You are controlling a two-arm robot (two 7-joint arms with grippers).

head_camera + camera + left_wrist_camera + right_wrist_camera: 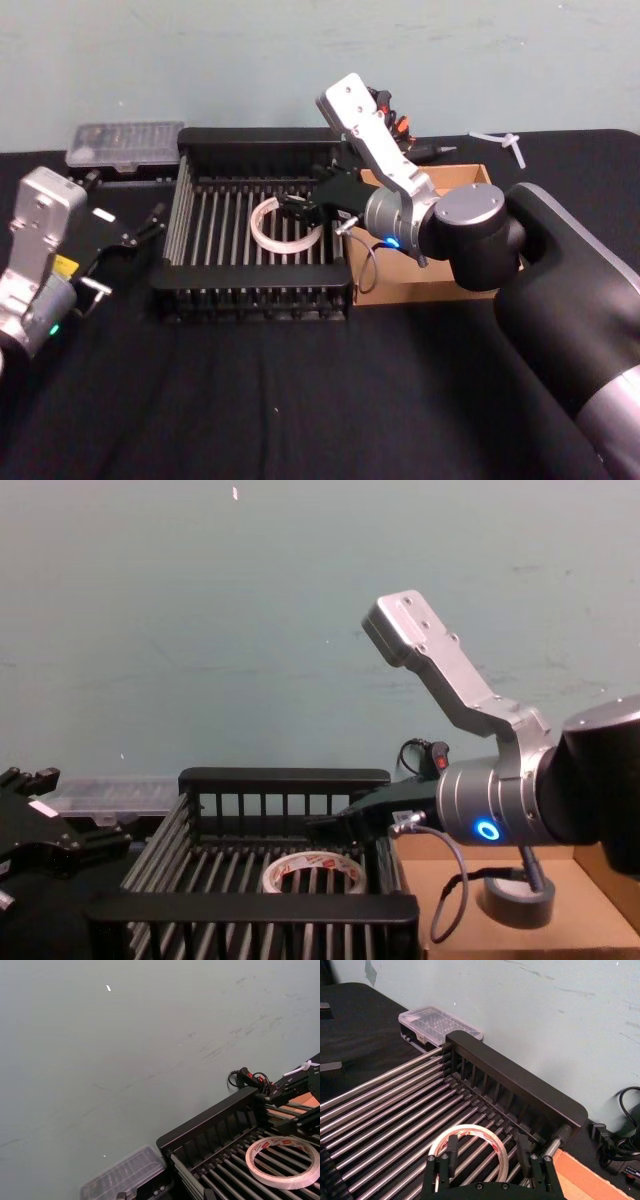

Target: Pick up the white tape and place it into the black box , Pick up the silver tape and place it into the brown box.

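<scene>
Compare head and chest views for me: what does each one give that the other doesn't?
Head view alone: the layout from above, with the white tape lying on the black box's barred floor, the right pincer open over the roll's right side, and the left pincer open over the cloth left of the crate.

Chest view alone: the silver tape already on the floor of the brown box, which the right arm hides from above.

Both: the white tape in the crate, the cardboard box to its right, and a clear case behind left.

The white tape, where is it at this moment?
The white tape lies flat on the barred floor of the black box, toward its right side, just below the open fingers of the right gripper.
</scene>
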